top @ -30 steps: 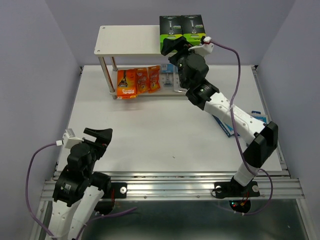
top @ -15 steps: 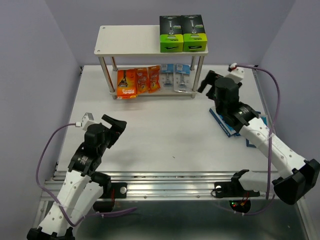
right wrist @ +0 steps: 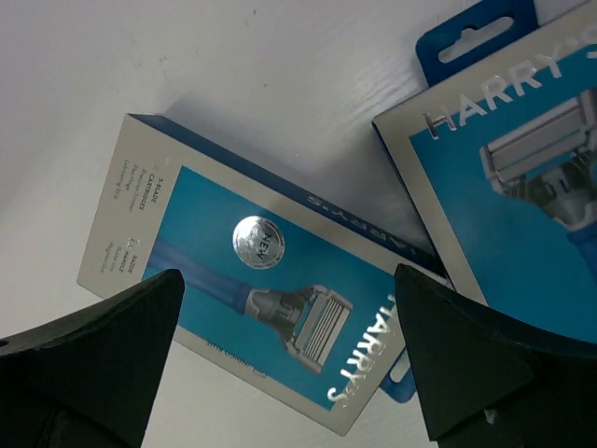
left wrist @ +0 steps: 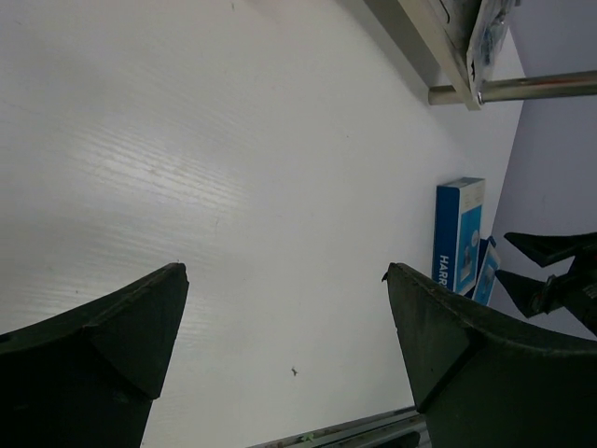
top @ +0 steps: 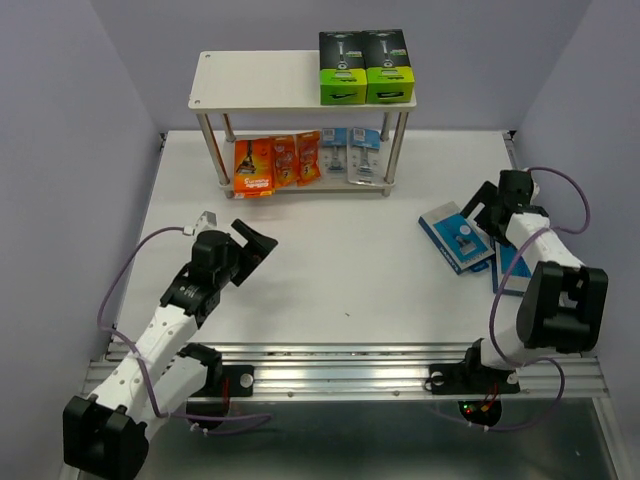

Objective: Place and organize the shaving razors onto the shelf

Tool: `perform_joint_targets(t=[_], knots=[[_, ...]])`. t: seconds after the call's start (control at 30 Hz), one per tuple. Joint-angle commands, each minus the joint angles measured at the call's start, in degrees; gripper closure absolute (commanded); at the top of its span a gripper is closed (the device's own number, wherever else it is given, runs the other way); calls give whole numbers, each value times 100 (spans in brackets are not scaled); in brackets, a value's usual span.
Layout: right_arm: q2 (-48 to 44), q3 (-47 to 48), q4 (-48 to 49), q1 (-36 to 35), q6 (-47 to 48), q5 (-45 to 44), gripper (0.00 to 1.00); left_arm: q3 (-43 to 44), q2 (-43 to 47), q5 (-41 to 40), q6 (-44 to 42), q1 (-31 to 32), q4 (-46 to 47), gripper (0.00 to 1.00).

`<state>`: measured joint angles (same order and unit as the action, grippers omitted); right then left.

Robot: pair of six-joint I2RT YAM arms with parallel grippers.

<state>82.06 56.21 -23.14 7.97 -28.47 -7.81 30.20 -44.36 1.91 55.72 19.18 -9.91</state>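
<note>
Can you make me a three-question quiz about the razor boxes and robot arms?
1. Where are the green-and-black boxes? A on the shelf's top board; B on its lower board; C on the floor.
2. What colour are the boxes on the table by the right arm? A orange; B blue; C red.
3. The jaws of the left arm are: A open, empty; B shut on a box; C shut on a cable.
Answers: 1 A, they stand on the top board. 2 B, both are blue. 3 A, bare table shows between them.

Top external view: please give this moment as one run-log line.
right pincer: open, above blue boxes | left pincer: open, empty | shelf: black-green boxes on top, orange packs and light-blue cards below
</note>
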Motion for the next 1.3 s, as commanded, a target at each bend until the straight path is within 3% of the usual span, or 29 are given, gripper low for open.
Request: perform_joint_targets(t=[0.0, 0.1, 0.27, 0.57, 0.67, 0.73, 0.83, 1.0, 1.27], knots=[[939, 592, 582, 205, 508, 1150, 0, -163, -239, 301, -88, 94, 666, 1], [1469, 892, 591, 205, 614, 1281, 0, -251, -354, 389, -53, 191, 947, 1], [1805, 717, 837, 205, 685, 1414, 0, -234, -784, 169, 9, 893, 1500, 1], [882, -768, 1154, -101, 412, 2038, 0, 662, -2734, 283, -220, 1729, 2537, 1], [733, -1207, 1145, -707, 106, 1819, 2, 1163, -3481, 397, -343, 1993, 2652, 1], [540, -1540, 1214, -1224, -664, 1513, 6, 1444, -3956, 607, -369, 2125, 2748, 1], [198, -1849, 1320, -1595, -1457, 1223, 14, 1682, -4458, 801, -352, 2317, 2871, 1], [-295, -2105, 1171, -2122, -2846, 922, 16, 1858, -5063, 995, -273, 2634, 2977, 1], [-472, -2052, 1452, -2607, -2831, 1659, 16, 2359, -5891, 1127, -220, 2740, 3083, 19]])
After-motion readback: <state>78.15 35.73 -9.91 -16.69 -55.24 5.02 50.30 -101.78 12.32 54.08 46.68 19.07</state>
